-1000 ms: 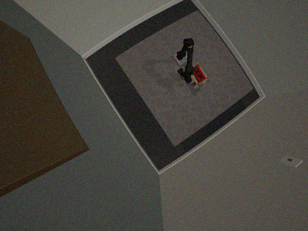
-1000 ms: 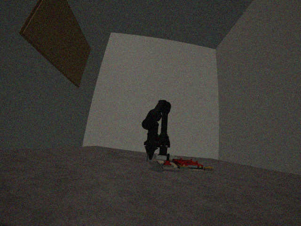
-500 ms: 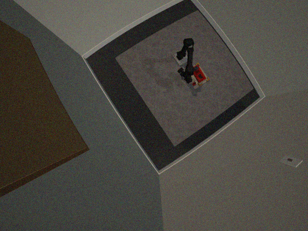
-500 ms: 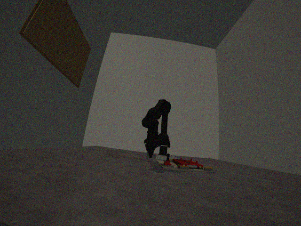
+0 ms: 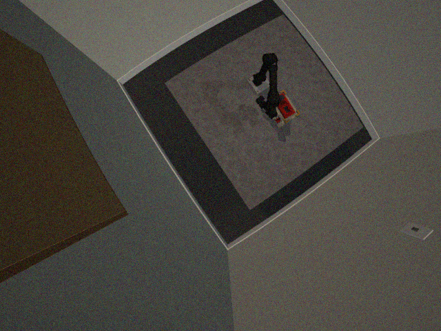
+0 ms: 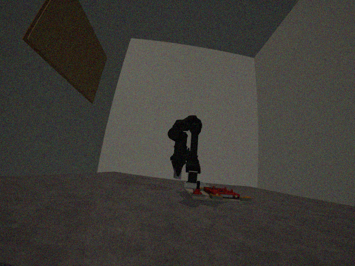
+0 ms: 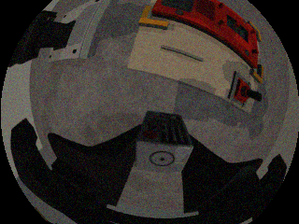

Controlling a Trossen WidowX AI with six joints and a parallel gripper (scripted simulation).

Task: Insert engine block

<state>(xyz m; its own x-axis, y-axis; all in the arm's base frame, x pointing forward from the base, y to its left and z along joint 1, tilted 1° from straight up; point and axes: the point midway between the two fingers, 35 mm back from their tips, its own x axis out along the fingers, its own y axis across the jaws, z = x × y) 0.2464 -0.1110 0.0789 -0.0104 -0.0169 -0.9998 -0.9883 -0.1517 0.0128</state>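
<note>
My gripper (image 6: 177, 174) (image 7: 164, 136) is shut on the engine block (image 6: 177, 177) (image 7: 163, 157), a small grey block with a ringed round mark on one face and a dark, slotted side. The fingers press it from both sides, and it hangs above the surface. In the top view the arm hides the fingertips and the block. The red car body (image 5: 284, 104) (image 6: 214, 192) (image 7: 221, 20) has dark openings and lies beyond the block in the wrist view, apart from it. Its rib is too dark to make out.
A beige plate (image 7: 154, 58) with a thin grey bar (image 7: 182, 53) lies between block and car body. A red piece with a black peg (image 7: 243, 91) (image 6: 197, 191) stands at its end. Yellow corner pieces (image 7: 154, 22) edge the car body. The arm's base plate (image 7: 86, 42) is at upper left.
</note>
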